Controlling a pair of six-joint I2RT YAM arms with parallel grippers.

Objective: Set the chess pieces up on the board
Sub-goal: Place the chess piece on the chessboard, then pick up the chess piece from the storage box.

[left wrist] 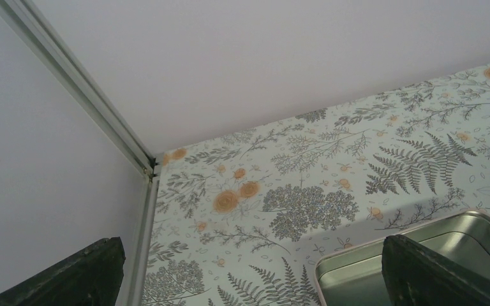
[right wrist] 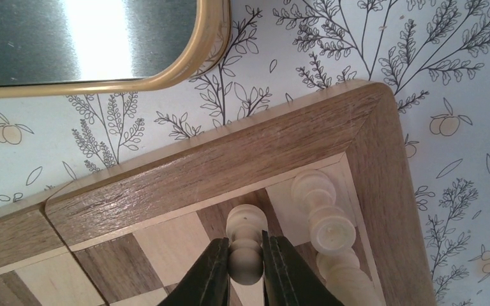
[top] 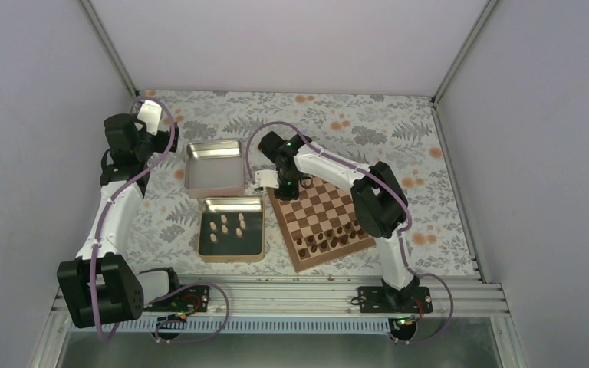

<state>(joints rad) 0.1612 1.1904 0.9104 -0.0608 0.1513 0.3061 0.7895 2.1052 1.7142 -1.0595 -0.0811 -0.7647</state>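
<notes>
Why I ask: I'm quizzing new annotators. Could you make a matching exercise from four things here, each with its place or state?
Things
1. left gripper
2. right gripper
3. dark pieces
4. near tin

Places or states
A. holds loose pale pieces
B. open, gripping nothing
C. shut on a pale piece
D. on the board's near rows

Pairs: 1-B, 2-C, 3-D, 4-A
</notes>
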